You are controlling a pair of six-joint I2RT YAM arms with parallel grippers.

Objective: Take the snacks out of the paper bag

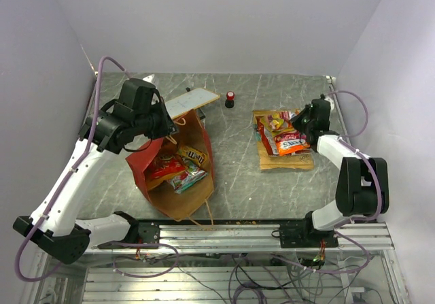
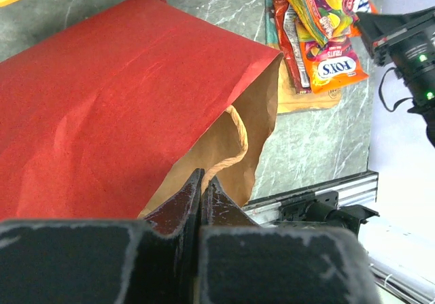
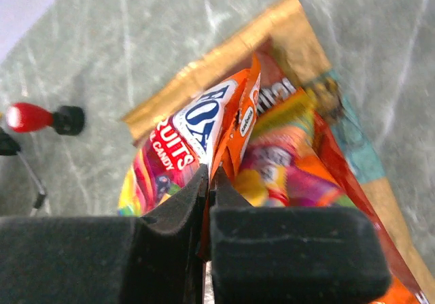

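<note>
Red paper bag (image 1: 194, 198) lies close to the arm bases with its mouth open; the left gripper (image 2: 202, 183) looks pinched shut on its rope handle, and several snacks (image 1: 178, 169) are left inside. Farther right, well apart, a pile of packets (image 1: 282, 132) already rests on a brown sheet (image 1: 285, 162). There the right gripper (image 3: 209, 176) clamps an orange packet (image 3: 204, 124), so I judge the emptying roughly half done.

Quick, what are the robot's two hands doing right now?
Left hand: closed, pinching the rope handle of the paper bag.
Right hand: closed, holding the orange candy packet.
</note>
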